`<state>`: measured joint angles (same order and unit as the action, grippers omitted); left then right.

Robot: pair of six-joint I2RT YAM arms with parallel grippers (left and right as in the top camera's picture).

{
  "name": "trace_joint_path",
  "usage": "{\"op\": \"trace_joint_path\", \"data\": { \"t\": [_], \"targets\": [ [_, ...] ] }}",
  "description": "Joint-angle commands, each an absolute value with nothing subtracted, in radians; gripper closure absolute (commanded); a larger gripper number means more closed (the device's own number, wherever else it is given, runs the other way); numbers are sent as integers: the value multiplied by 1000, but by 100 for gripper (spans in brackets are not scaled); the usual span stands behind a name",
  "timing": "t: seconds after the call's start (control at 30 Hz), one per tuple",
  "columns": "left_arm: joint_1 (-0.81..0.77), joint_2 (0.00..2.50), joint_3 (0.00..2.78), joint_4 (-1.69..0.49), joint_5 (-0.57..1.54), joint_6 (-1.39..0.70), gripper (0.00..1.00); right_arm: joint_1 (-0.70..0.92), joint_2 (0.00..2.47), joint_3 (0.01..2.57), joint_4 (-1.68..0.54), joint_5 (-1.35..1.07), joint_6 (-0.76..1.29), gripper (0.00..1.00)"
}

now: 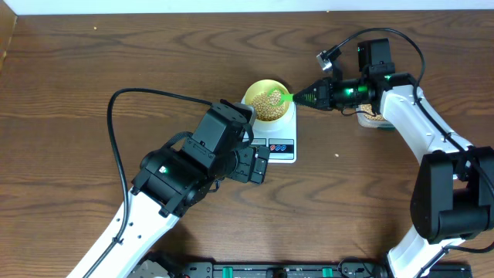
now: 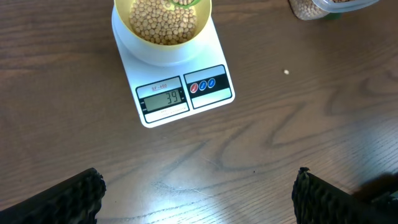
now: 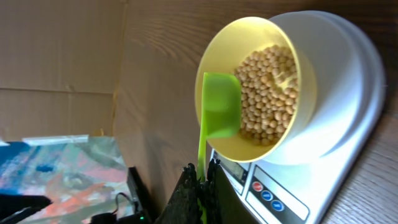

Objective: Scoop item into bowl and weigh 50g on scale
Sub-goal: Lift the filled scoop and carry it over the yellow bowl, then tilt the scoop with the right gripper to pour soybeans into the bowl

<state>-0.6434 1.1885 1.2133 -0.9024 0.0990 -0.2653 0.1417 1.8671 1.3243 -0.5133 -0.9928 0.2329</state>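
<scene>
A pale yellow bowl (image 1: 268, 101) holding beige beans (image 1: 269, 105) stands on the white scale (image 1: 282, 143). In the left wrist view the scale (image 2: 177, 87) displays 39 and the bowl (image 2: 163, 28) is at the top. My right gripper (image 1: 312, 96) is shut on a green scoop (image 1: 285, 97), whose head is over the beans in the bowl. In the right wrist view the scoop (image 3: 219, 112) looks empty above the beans (image 3: 268, 93), with its handle between my fingers (image 3: 203, 177). My left gripper (image 1: 261, 164) is open and empty in front of the scale; its fingers (image 2: 196, 196) are wide apart.
A clear plastic tub with beans (image 1: 372, 116) sits right of the scale, partly under my right arm; it also shows in the left wrist view (image 2: 329, 7). One stray bean (image 2: 286, 72) lies on the brown wooden table (image 1: 93, 77).
</scene>
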Motion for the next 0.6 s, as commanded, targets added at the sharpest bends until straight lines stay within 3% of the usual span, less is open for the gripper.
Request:
{"op": "trace_joint_path", "data": {
  "t": [0.0,0.3,0.57],
  "targets": [
    [-641,1190,1229,-905,94,-264,2,151,1832,1337,-535,-935,182,98],
    [-641,1190,1229,-905,94,-264,2,215,1801,1471,-730,-733,41,99],
    [-641,1190,1229,-905,94,-264,2,228,1801,1494,-741,-724,34,99]
  ]
}}
